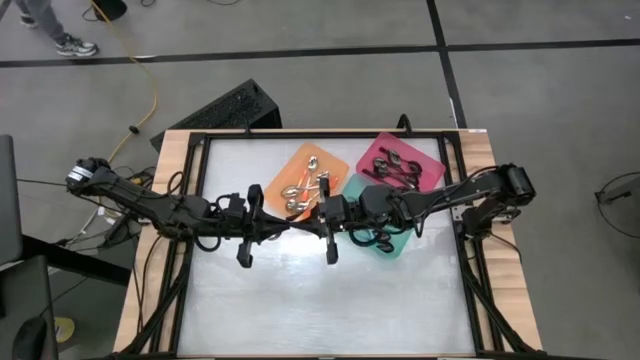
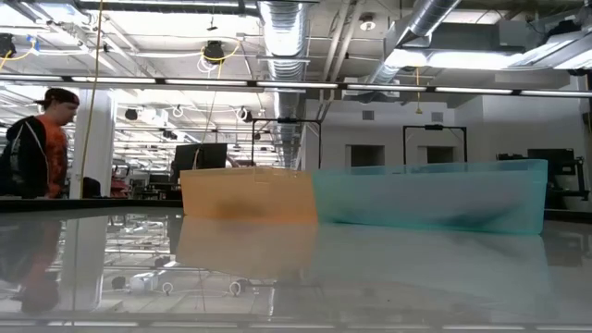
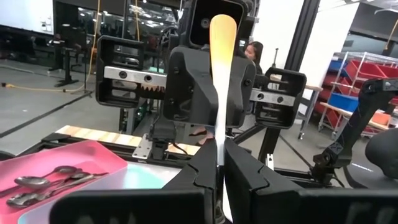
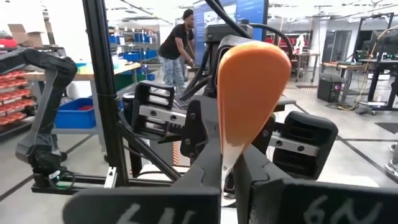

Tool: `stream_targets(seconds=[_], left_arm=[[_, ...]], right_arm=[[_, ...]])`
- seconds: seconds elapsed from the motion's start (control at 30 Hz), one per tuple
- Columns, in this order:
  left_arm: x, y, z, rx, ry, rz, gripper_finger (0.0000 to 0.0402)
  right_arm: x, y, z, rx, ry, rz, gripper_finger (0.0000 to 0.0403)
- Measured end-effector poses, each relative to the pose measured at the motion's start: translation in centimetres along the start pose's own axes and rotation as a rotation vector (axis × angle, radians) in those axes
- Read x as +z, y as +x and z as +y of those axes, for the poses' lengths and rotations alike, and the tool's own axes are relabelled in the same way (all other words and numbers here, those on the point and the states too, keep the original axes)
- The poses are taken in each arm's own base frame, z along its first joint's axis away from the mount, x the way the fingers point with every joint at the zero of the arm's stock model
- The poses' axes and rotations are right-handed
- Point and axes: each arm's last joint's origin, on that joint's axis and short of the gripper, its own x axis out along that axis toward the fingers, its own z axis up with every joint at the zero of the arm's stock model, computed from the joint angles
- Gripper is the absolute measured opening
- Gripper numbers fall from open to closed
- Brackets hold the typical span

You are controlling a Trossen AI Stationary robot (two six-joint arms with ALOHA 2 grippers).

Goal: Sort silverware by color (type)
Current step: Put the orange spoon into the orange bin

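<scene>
Mostly hidden, orange-handled spoon (image 4: 249, 99), bowl unseen

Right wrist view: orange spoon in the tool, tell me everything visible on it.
Only the spoon handle shows: smooth orange plastic by its look, broad and rounded at the free end, tapering towards the neck. It stands upright out of the right tool, whose dark fingers close on the narrow part. The bowl is hidden. The left wrist view shows the handle edge-on, pinched in the left tool too. It is held above the table.
</scene>
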Motion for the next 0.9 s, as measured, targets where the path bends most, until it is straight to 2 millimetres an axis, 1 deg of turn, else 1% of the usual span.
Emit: stream_targets(seconds=[0.17,0.27,0.4,0.57,0.7,0.8,0.9], left_arm=[[-0.1,0.0,0.1,0.022,-0.029,0.006,0.0002],[-0.2,-0.1,0.2,0.055,-0.074,0.014,0.0011],[0.0,-0.6,0.3,0.07,-0.103,0.035,0.0043],[0.4,-2.0,0.7,0.08,-0.151,0.068,0.009],[0.8,-3.3,1.1,0.107,-0.178,0.098,0.0115],[1.1,-4.3,1.3,0.096,-0.174,0.121,0.012],[1.5,-5.2,1.5,0.095,-0.173,0.126,0.0121]], right_arm=[[0.0,0.0,0.0,-0.002,0.0,0.004,0.0018],[-0.1,0.0,-0.1,-0.014,0.003,0.013,0.0018],[-0.2,0.0,-0.3,-0.04,0.018,0.018,0.0017],[-0.3,0.0,-0.8,-0.079,0.024,0.025,0.0017],[-0.7,0.0,-1.6,-0.204,0.036,0.067,0.0017],[-1.3,-0.1,-2.5,-0.317,0.023,0.133,0.0017],[-2.1,-0.4,-3.7,-0.431,-0.025,0.216,0.0017]])
